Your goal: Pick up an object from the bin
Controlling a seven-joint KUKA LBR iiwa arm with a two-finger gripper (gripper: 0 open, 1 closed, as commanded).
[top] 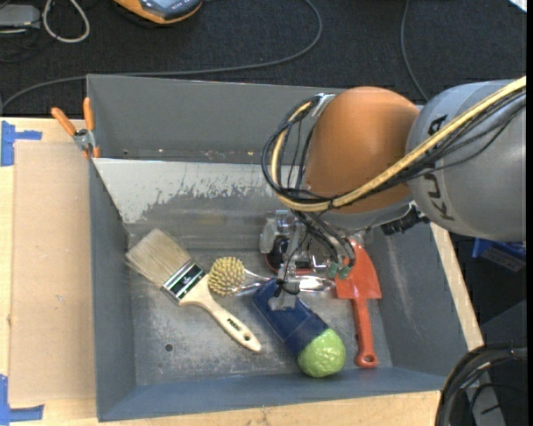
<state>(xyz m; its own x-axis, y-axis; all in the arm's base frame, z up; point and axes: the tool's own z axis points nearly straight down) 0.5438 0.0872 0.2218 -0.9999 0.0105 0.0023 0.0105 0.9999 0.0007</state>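
Hanging over the blue tool (298, 329) (green ball end): the hand (287, 293).

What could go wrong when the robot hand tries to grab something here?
1. The hand is low down where things crowd together: the blue thing with a green round end, the round brush and the orange scoop. It might nudge one aside or catch two at once.
2. The blue thing looks rounded and smooth, so it could slip or roll away if squeezed off-centre.
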